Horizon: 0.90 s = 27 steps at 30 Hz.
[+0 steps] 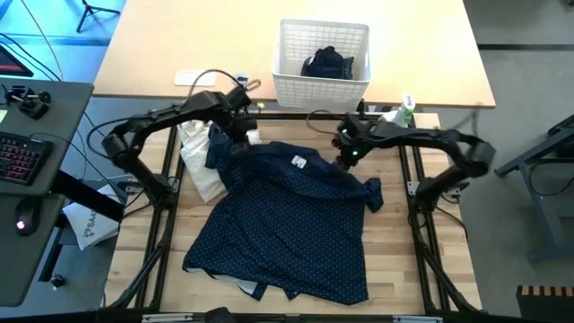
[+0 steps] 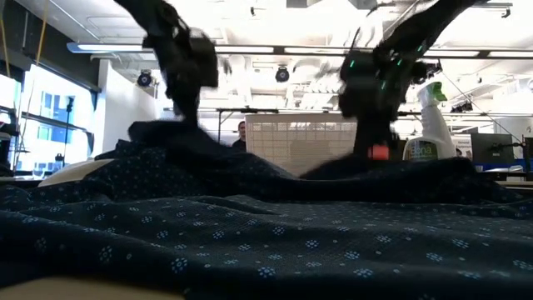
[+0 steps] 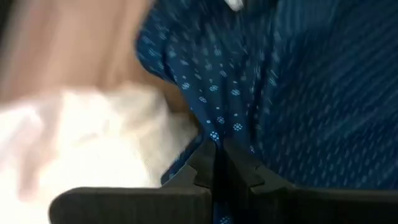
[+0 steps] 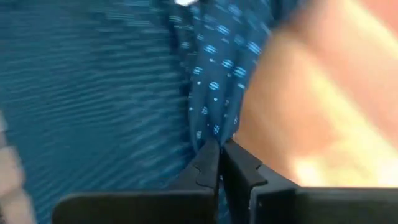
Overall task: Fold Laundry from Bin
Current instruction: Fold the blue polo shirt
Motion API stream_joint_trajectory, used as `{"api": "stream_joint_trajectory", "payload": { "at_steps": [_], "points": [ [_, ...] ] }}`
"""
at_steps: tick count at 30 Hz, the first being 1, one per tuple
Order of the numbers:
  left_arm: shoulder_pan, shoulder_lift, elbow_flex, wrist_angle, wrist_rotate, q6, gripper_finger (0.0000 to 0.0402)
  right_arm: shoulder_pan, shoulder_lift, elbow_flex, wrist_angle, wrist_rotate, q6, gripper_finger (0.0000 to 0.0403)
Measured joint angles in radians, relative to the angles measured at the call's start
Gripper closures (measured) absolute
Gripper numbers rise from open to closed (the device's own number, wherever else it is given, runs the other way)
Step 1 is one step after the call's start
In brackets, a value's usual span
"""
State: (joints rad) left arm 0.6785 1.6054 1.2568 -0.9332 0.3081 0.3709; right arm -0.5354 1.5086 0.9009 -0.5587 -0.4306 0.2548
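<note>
The navy dotted shirt is spread over the middle of the wooden table, its hem toward the near edge and its collar end toward the far edge, where a white label shows. At that far end it is pinched at two points. The left gripper is clenched on the fabric at the shirt's far left shoulder, just beside a cream-white cloth bag lying at the table's left side; in the left wrist view the closed fingers are seen with a fold of dotted cloth caught between them. The right gripper is clamped in the same way on the far right shoulder, cloth being nipped between its fingers in the right wrist view.

The bin stands on the lighter tabletop beyond the far edge, with a dark garment left inside it.

The step in hand is judged to be the pulling of both shoulders toward the far edge to spread the shirt flat. An even, matched carry by both arms toward the far edge is called for next, so that the cloth is laid flat and not bunched.
</note>
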Motion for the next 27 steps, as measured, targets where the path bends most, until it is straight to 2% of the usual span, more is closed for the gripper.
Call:
{"api": "stream_joint_trajectory", "payload": {
  "at_steps": [3,4,5,6,10,12,14,22,27],
  "points": [
    [0.003,-0.056,0.057,0.024,0.000,-0.022,0.0400,-0.010,-0.134,0.000,-0.012,-0.196,-0.027,0.0399],
    [0.011,-0.071,0.071,0.038,-0.001,-0.027,0.0400,-0.015,-0.175,0.000,-0.013,-0.222,-0.032,0.0399],
    [0.020,-0.086,0.078,0.067,-0.010,-0.035,0.0400,-0.022,-0.210,0.001,-0.012,-0.192,-0.035,0.0400],
    [0.030,-0.096,0.079,0.104,-0.032,-0.052,0.0400,-0.032,-0.242,0.001,-0.009,-0.104,-0.035,0.0401],
    [0.076,-0.087,0.079,0.216,-0.107,-0.105,0.0401,-0.042,-0.314,0.001,0.015,0.431,0.024,0.0400],
    [0.090,-0.056,0.079,0.256,-0.141,-0.133,0.0401,-0.048,-0.317,0.001,0.028,0.598,0.039,0.0401],
    [0.096,-0.018,0.078,0.275,-0.186,-0.153,0.0401,-0.059,-0.310,0.001,0.062,0.659,0.026,0.0402],
    [0.084,0.086,0.077,0.465,-0.348,-0.161,0.0401,-0.110,-0.205,0.001,0.187,0.686,-0.078,0.0401],
    [0.093,0.119,0.077,0.543,-0.464,-0.161,0.0401,-0.135,-0.128,0.001,0.248,0.829,-0.144,0.0400]
  ]
}}
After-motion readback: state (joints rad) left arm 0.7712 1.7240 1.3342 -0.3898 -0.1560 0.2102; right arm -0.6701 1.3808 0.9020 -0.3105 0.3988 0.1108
